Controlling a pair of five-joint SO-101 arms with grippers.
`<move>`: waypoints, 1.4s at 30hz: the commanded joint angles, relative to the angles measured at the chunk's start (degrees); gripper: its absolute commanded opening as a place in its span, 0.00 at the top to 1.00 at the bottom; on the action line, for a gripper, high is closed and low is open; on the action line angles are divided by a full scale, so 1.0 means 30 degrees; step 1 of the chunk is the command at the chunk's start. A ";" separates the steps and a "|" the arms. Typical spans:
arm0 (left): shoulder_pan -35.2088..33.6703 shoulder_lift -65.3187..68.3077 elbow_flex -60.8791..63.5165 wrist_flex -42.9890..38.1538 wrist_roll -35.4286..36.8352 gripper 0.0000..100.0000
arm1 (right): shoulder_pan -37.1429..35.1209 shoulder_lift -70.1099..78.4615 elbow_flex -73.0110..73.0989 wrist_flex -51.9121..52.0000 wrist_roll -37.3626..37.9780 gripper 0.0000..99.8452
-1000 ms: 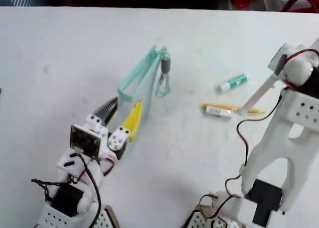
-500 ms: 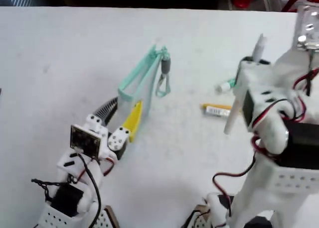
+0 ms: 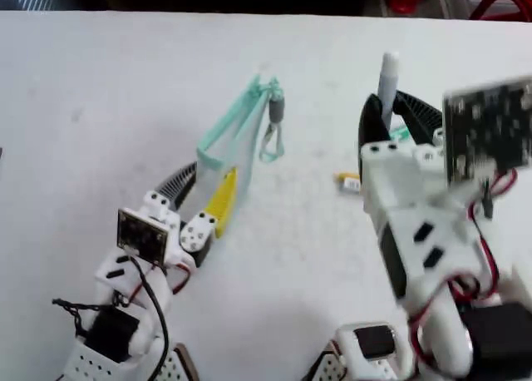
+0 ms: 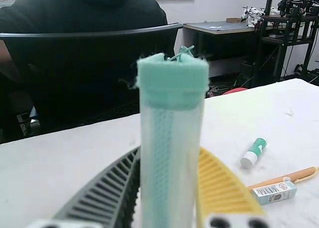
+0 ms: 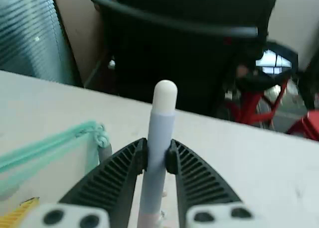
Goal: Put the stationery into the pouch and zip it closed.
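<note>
Pouch (image 3: 237,140) clamped in the left hand (image 3: 212,175), pen (image 3: 387,77) clamped in the right hand (image 3: 391,108)

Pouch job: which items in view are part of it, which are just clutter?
Job: pouch in left tool; pen in right tool; glue stick; pencil; small labelled block.
Clutter: black chair; far desk.

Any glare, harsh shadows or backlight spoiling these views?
High view: table evenly lit, no harsh shadow by the pouch. Left wrist view: pouch free of glare against a dark chair. Right wrist view: bright patch behind the pen, no glare on it.
</note>
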 commanded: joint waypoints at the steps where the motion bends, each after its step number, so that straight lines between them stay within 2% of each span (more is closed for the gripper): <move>1: 0.0396 0.0103 -0.0176 -0.0527 -0.0117 0.84 | -0.2828 -0.0982 -0.0088 -0.2330 0.1436 0.98; 8: 0.0542 0.0103 -0.0147 -0.0527 -0.0117 0.84 | -0.6696 0.0103 -0.0117 -0.5172 0.1407 0.98; 18: 0.0542 0.0103 -0.0147 -0.0527 -0.0117 0.84 | -0.9744 0.2418 -0.0176 -1.1150 0.1495 0.98; 27: 0.0366 0.0103 -0.0176 -0.0527 -0.0117 0.84 | -0.9978 0.5934 0.0117 -1.2059 0.1377 0.98; 38: 0.0366 0.0073 -0.0234 -0.0527 -0.0117 0.84 | -0.9832 0.5817 0.3575 -1.2908 0.1407 0.98; 42: 0.0366 0.0073 -0.0234 -0.0527 -0.0117 0.84 | -0.9685 0.4176 0.4982 -1.2879 0.1407 0.98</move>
